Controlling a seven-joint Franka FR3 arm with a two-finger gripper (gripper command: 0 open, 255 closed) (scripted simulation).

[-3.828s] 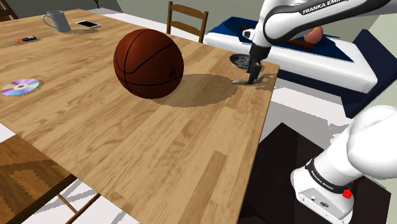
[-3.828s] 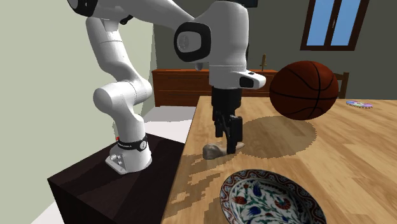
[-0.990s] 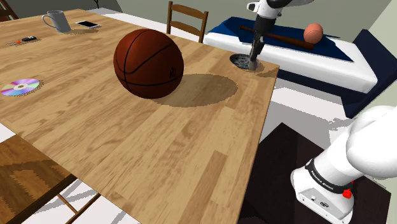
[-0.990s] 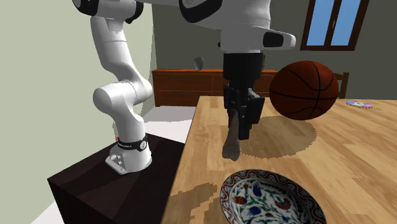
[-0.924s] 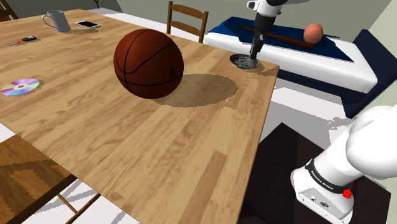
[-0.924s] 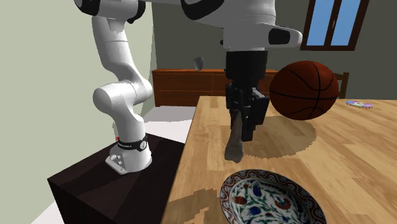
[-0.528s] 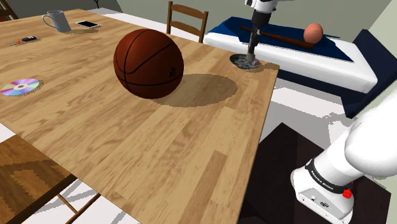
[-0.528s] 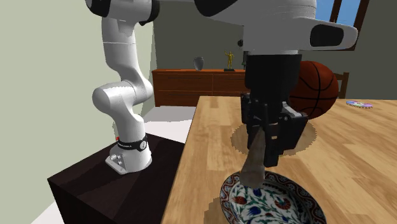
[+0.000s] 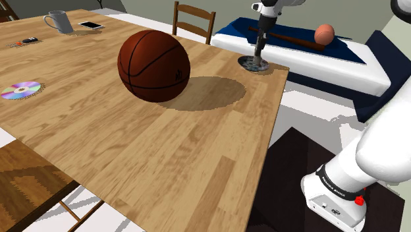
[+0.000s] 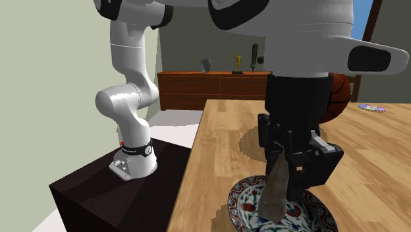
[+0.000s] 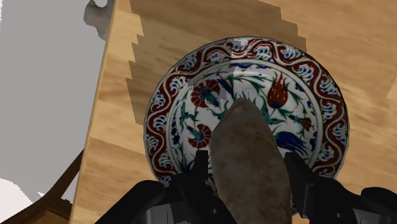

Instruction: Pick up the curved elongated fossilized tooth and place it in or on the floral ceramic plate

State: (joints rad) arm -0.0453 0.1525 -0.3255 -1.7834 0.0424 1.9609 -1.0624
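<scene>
At the corner of the table [image 9: 197, 151], close to its edge:

- **Floral plate** [image 11: 167, 102]: red scalloped rim, blue, red and green flowers on white, lying flat.
- **End effector** [image 11: 248, 170]: black, with two fingers clamped on the tooth, poised directly above the plate.
- **Tooth** [image 11: 245, 137]: grey-brown, long and tapered. It hangs broad end down between the fingers with that end over the plate's middle. In the second exterior view the broad end looks close above the plate, but contact cannot be told.
- **Basketball** [image 9: 153, 64]: mid-table, well apart from the plate.

Step in hand, as judged: the placing, with the tooth lined up over the plate.

Next move calls for a short straight descent. The fingers then part so the tooth lies down inside the rim. Released from height, it may topple and roll toward the table edge.
</scene>
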